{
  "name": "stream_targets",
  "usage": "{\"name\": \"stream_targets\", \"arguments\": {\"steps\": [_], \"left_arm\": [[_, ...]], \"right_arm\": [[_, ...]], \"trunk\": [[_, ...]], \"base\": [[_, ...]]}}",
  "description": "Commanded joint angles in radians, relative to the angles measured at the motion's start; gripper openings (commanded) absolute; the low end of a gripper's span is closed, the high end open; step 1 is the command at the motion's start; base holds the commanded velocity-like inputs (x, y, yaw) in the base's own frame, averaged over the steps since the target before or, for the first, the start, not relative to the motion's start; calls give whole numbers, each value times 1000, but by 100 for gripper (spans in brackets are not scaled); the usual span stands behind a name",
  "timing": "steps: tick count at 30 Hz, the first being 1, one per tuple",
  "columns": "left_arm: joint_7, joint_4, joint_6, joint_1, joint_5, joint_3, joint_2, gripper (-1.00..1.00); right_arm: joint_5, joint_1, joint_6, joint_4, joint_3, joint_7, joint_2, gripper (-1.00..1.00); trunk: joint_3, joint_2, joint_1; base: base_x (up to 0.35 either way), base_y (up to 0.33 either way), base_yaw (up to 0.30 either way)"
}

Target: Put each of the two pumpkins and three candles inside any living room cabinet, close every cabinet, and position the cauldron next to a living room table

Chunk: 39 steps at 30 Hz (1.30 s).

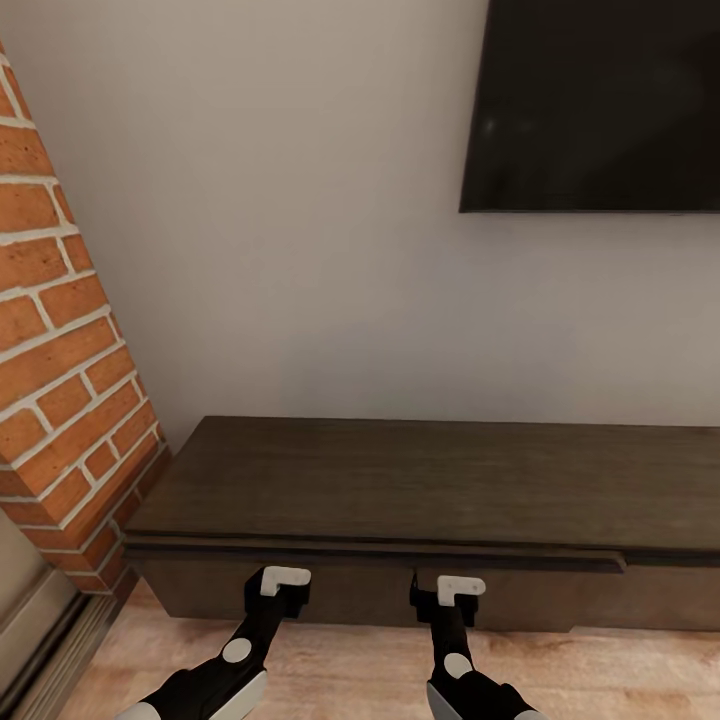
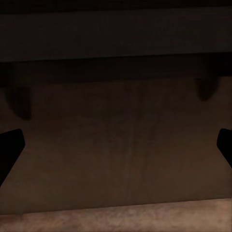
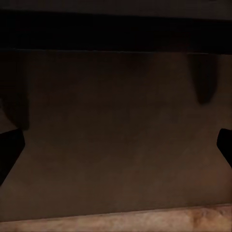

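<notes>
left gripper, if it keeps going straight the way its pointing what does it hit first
Most likely the dark front panel of the cabinet. The left gripper points at it low down, fingers spread wide, and the left wrist view shows that brown panel straight ahead with nothing between. How close it is cannot be judged.

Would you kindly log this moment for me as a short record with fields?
setting: cabinet against a pale wall, wood floor in front
cabinet: long, low, dark brown; front looks shut, top bare
left pincer: open, held low before the cabinet front, holding nothing
right pincer: open, also low before the front, holding nothing
wrist views: dark cabinet front close ahead, floor strip at its base
left of cabinet: brick column
above right: dark screen on the wall
</notes>
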Motion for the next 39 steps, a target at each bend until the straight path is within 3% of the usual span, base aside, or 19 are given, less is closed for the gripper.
{"name": "stream_targets", "arguments": {"steps": [1, 14, 39], "left_arm": [[7, -1, -4, -1, 7, -8, 1, 100], [7, -1, -4, -1, 7, -9, 1, 100], [7, -1, -5, -1, 7, -9, 1, 100]], "right_arm": [[-9, -1, -5, 1, 8, -5, 0, 100], [-9, -1, -5, 1, 8, -5, 0, 100], [-9, -1, -5, 1, 8, -5, 0, 100]], "trunk": [[-1, 0, 0], [-1, 0, 0], [-1, 0, 0]], "base": [[25, 0, 0], [53, 0, 0], [-304, 0, 0]]}}
